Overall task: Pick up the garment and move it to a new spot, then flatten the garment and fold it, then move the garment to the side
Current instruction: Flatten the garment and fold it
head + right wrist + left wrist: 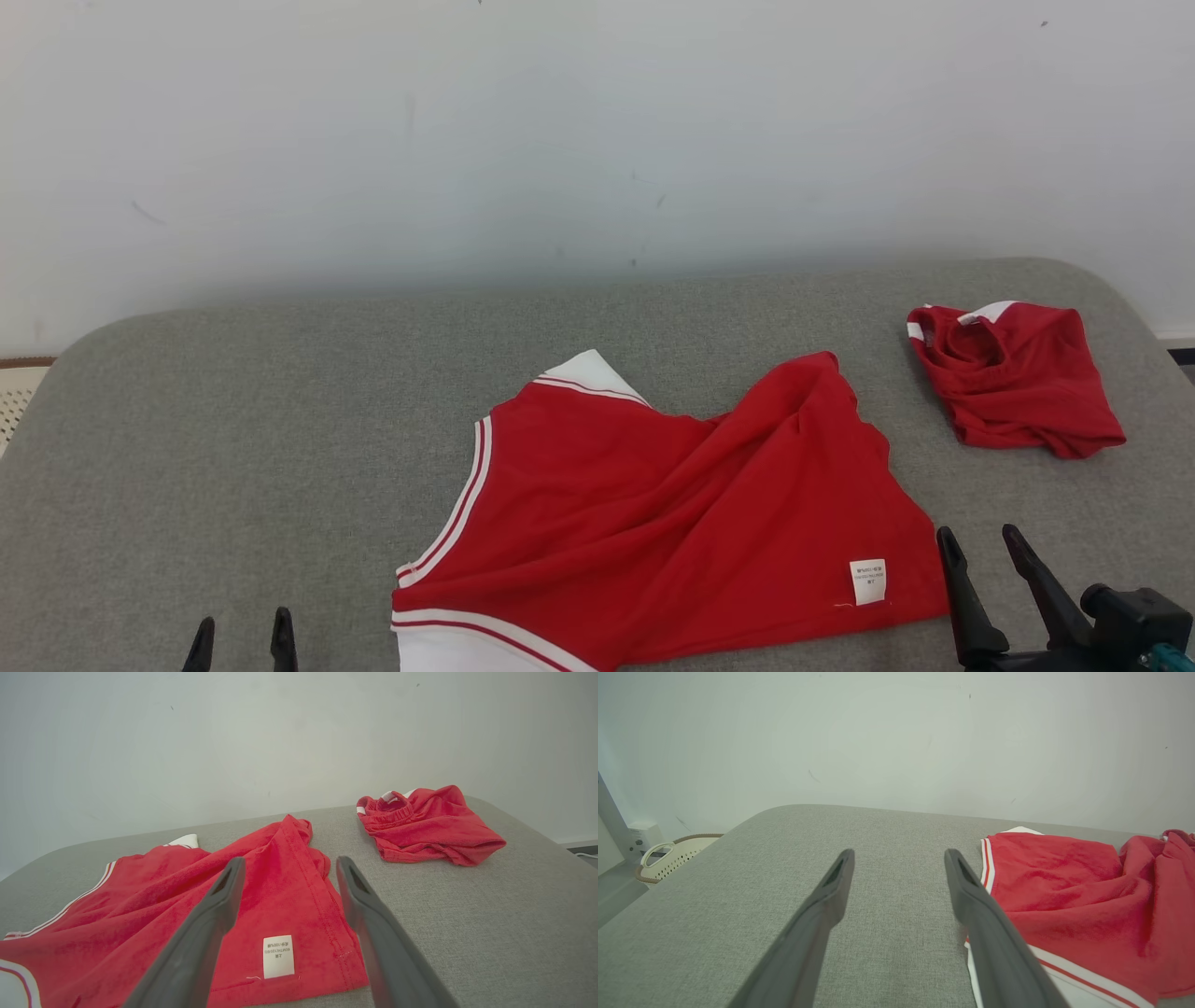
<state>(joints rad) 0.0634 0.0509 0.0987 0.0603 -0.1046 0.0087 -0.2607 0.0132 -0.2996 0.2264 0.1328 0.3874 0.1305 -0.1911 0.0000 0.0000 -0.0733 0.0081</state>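
The left jaws and right jaws both stand wide apart.

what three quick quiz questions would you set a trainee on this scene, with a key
1. True or false: the left gripper and the right gripper are both open and hold nothing.
2. The white label on the spread red garment lies nearest to: A the left gripper, B the right gripper, C the wall.
3. Fill in: the crumpled red bundle lies on the grey table toward the robot's ____ side.
Key: 1 true; 2 B; 3 right.
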